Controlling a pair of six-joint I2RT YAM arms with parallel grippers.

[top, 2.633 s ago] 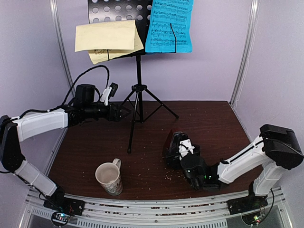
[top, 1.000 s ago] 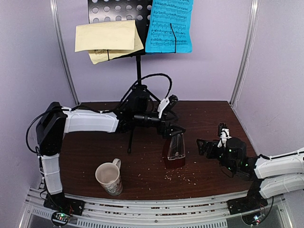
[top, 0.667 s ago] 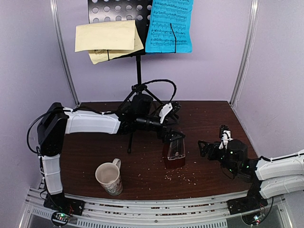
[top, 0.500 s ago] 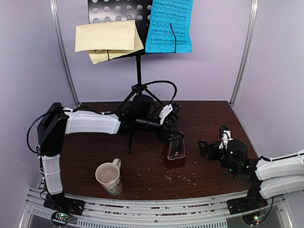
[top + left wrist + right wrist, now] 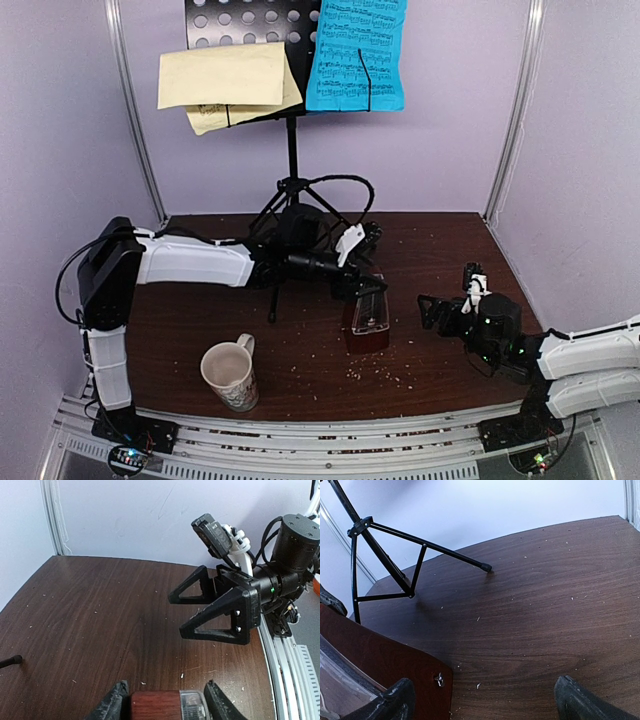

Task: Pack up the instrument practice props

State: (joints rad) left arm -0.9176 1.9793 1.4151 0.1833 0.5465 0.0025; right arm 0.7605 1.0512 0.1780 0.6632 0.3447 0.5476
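The dark red-brown metronome (image 5: 368,320) with its clear cover stands upright mid-table. My left gripper (image 5: 362,287) reaches across from the left and is shut on its top; in the left wrist view (image 5: 165,707) both fingers press the metronome's (image 5: 155,704) sides. My right gripper (image 5: 432,310) is open and empty, just right of it; in the right wrist view the gripper (image 5: 487,705) faces the metronome's side (image 5: 385,665). The black music stand (image 5: 291,170) stands behind, holding a pale yellow sheet (image 5: 225,85) and a blue sheet (image 5: 356,55).
A cream patterned mug (image 5: 230,375) stands at the front left. The stand's tripod legs (image 5: 390,565) spread over the table behind the metronome. Crumbs dot the wooden table (image 5: 440,250). Pale walls close the back and sides.
The left arm swung over from the left and its gripper settled lower onto the metronome's top. The right gripper drew back to the right of the metronome, then stayed still.
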